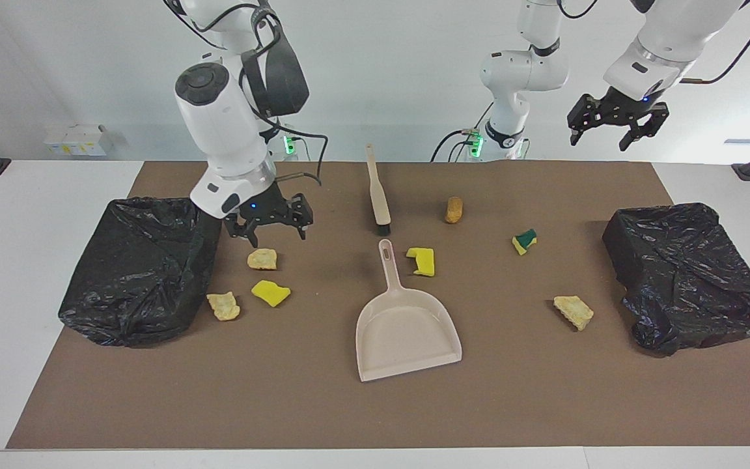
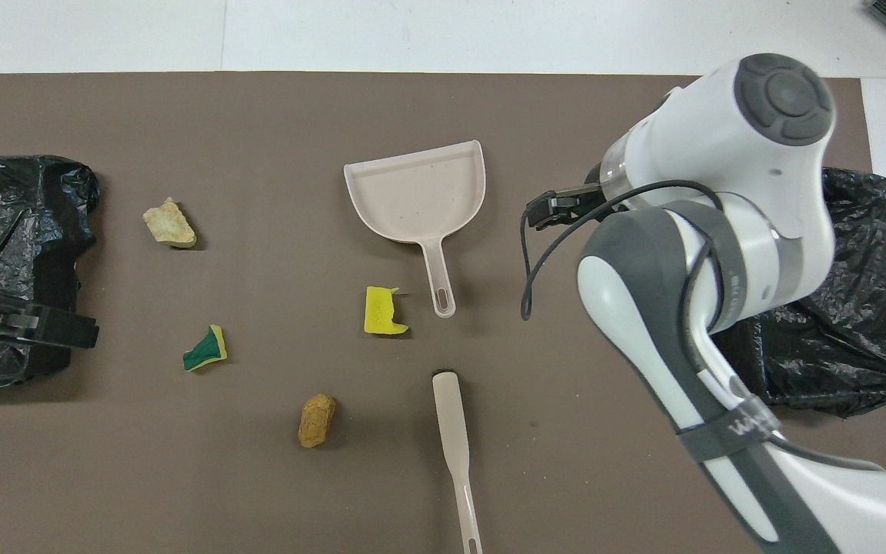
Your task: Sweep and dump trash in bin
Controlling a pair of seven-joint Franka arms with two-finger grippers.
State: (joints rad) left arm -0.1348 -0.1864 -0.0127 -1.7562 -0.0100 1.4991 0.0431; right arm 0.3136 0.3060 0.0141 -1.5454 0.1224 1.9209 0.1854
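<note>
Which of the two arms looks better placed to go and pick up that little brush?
Probably the right. The right gripper hangs open and well above the mat, off to the side of the brush; the left gripper is open, high up near its bin.

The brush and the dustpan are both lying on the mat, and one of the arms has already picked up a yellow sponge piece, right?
Not quite. The brush and dustpan do lie on the mat, but the facing view shows both grippers open and empty: the right gripper hovers over a tan chunk, holding nothing.

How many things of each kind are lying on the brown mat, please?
Yellow sponge scraps: 3
Tan bread-like chunks: 4
Black bag-lined bins: 2
Dustpan: 1
Brush: 1
Total: 11
</note>
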